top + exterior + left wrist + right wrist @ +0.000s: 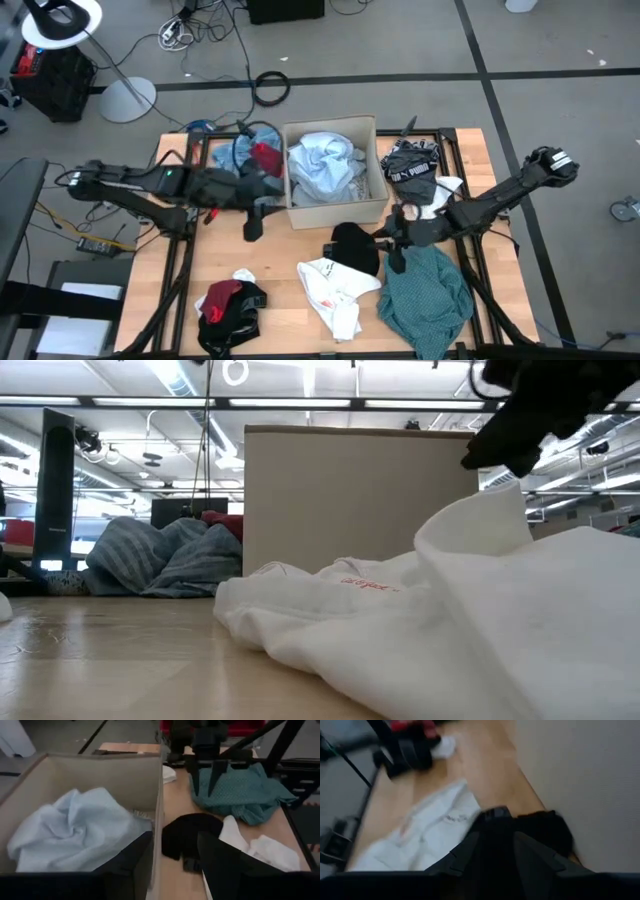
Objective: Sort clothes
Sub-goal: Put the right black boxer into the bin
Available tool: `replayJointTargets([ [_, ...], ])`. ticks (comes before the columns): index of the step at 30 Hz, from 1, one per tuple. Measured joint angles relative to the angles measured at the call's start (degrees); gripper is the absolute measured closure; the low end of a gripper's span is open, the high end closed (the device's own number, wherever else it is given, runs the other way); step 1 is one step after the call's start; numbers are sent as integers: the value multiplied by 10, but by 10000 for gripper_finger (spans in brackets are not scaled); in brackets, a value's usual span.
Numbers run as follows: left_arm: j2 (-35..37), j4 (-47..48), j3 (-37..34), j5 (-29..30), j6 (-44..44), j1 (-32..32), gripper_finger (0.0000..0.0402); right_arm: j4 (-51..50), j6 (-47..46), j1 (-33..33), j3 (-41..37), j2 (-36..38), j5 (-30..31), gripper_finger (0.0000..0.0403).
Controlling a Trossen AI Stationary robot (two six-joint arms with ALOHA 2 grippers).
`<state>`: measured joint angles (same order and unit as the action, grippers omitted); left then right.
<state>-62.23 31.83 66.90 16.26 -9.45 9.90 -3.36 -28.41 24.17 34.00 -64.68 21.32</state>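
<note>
I see the clothes spread about the cardboard box [370,205], which I use as my landmark. The light blue garment [322,165] lies crumpled inside the box. A denim blue piece [232,152] with a red one [266,156] on it sits just beside the box's left wall. A black-and-white patterned garment [412,165] lies near the box's right wall. In front of the box lie the black garment [356,246], the white garment [336,288] and the teal green garment [428,297]; the red-and-black bundle [229,305] is farther out toward the counter's [150,270] front left.

My left tool [254,226] hangs at the box's front left corner, its fingers [131,865] spread apart and empty. My right tool [395,262] hovers between the black and teal garments, its jaws apart with nothing between them.
</note>
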Motion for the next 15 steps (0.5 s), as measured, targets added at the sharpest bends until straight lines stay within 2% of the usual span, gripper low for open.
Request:
replayJointTargets([
  [9,50,-42,-107,55,-68,69,238,-137,22,-29,122,-142,-9,247],
  [15,61,-98,-175,113,-93,125,238,-147,14,-38,147,-221,-21,207],
])
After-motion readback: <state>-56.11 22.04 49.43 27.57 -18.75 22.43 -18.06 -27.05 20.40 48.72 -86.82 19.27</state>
